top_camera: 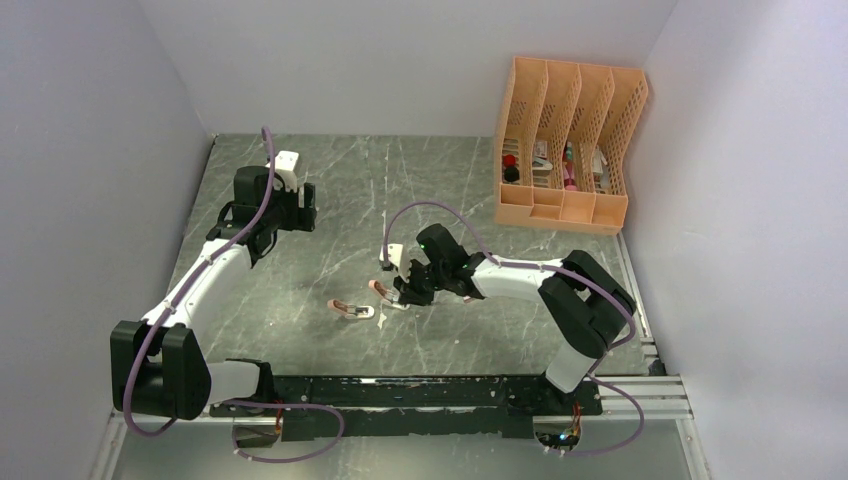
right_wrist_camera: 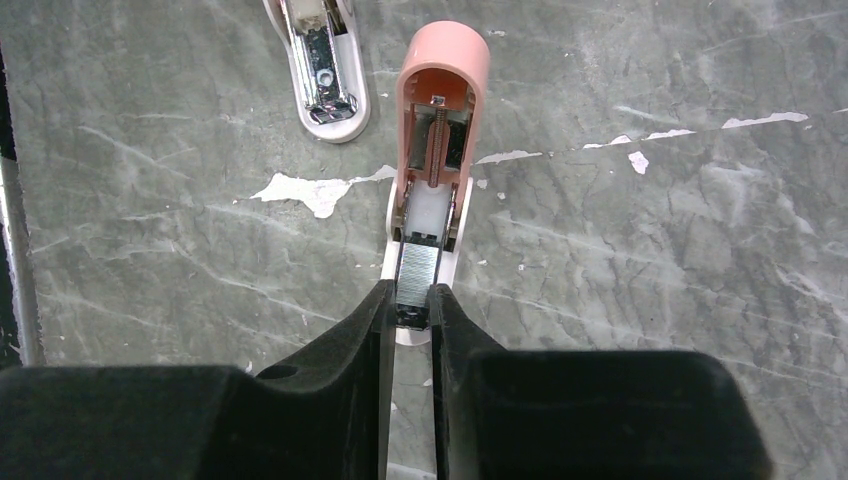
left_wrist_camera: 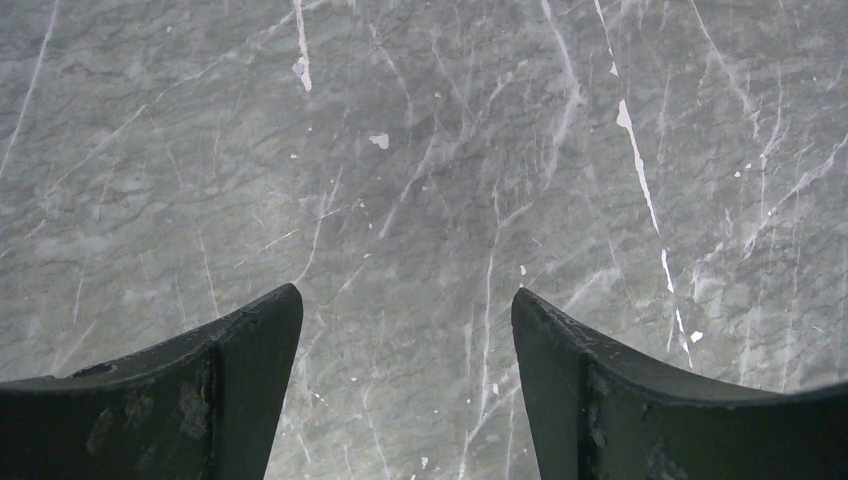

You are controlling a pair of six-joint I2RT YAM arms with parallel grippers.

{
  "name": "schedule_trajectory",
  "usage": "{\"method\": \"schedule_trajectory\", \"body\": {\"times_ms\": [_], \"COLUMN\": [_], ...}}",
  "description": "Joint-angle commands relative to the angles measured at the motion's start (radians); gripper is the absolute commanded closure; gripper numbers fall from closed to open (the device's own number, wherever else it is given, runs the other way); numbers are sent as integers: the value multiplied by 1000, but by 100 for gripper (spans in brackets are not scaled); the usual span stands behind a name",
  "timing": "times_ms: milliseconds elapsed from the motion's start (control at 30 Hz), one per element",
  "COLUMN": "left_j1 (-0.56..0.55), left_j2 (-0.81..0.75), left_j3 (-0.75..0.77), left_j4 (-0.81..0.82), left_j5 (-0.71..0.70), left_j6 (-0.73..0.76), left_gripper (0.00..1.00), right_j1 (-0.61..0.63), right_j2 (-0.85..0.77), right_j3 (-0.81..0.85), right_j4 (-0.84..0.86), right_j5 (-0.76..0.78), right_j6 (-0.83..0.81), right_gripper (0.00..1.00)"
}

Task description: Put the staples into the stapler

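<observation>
A salmon-pink stapler (right_wrist_camera: 440, 110) lies flipped open on the table, its lid (right_wrist_camera: 442, 60) pointing away from me and its spring and white pusher bared. A silvery strip of staples (right_wrist_camera: 418, 270) lies along its channel, the near end pinched between the narrow jaws of my right gripper (right_wrist_camera: 411, 305). From above, that gripper (top_camera: 405, 294) sits right at the stapler (top_camera: 378, 289). A second open pink stapler (right_wrist_camera: 322, 75) (top_camera: 351, 310) lies just left of it. My left gripper (left_wrist_camera: 407, 330) (top_camera: 303, 208) hangs open over bare marble at the back left, holding nothing. The staples' box is not in view.
An orange slotted desk organizer (top_camera: 565, 140) with small items in it stands at the back right against the wall. White walls close the table on three sides. A black rail (top_camera: 420, 392) with the arm bases runs along the near edge.
</observation>
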Motion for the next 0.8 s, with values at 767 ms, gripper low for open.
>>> {"method": "schedule_trajectory", "body": {"times_ms": [767], "left_j1": [-4], "left_j2": [9], "left_j3": [16], "left_j4": [-12], "left_j5": [18], "left_j6": [10], "left_gripper": [19], "right_j1": [3], "right_j2": [-35], "right_j3": [-38], "right_j4": [76], "right_j5": [-8], "right_j6": [9], "right_gripper": [59]}}
